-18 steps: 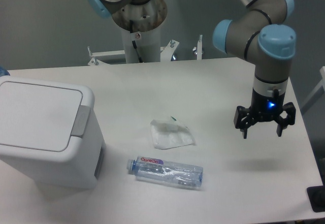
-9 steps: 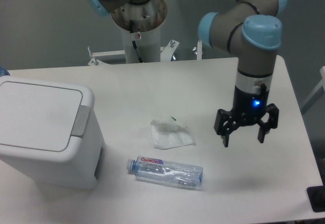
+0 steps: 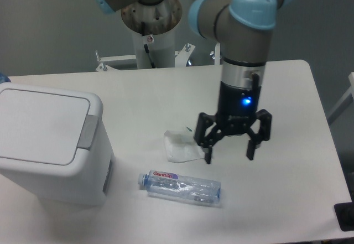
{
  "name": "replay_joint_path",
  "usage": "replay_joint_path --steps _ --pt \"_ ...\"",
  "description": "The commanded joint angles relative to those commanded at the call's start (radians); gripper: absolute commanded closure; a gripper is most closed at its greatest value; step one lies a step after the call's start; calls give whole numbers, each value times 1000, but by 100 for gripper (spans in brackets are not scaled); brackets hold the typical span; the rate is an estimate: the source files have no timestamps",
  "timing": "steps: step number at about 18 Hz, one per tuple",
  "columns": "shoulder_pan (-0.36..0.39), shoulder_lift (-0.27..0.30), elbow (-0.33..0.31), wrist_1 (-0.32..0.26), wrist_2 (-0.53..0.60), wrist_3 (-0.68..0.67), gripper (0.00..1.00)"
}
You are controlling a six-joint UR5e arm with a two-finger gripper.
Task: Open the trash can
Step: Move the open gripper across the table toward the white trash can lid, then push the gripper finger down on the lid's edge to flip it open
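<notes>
The trash can (image 3: 50, 144) sits at the left edge of the table (image 3: 149, 94), a big white box with rounded corners. Its flat lid (image 3: 38, 123) lies fully down, and the grey push tab (image 3: 88, 131) on the right rim looks untouched. By that evidence the task has not gone beyond the approach: the lid is closed, nothing is in contact with the bin, and both the rest of the approach and the press on the tab are left to do.

Near the bin, toward the front of the table, a clear plastic bottle (image 3: 181, 186) lies on its side. Just behind it is a crumpled white tissue (image 3: 182, 145).

The gripper (image 3: 228, 155) hangs above the table at the tissue's right edge, well apart from the bin. Its two fingers point down at a slant and are spread wide, with nothing between them. A blue light glows on the wrist above it. The arm's forearm comes down vertically from a bent elbow joint at the top of the view.
</notes>
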Motion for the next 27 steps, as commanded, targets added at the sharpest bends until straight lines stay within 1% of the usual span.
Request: replay_joint_path --steps 4,8,12,14,16,18,20,27 --pt "-32 32 -14 0 -57 -29 0" --pt "-51 57 -47 0 -63 -31 0" --pt "-61 100 -113 0 -55 -22 0" --pt "-81 123 -138 2 -52 -17 0" --pt "-120 121 -138 2 -51 -25 0" --pt "-141 112 -138 5 -51 -17 0" --pt "-166 92 -138 5 -49 -15 0" --pt "-176 91 -156 6 -46 -15 0"
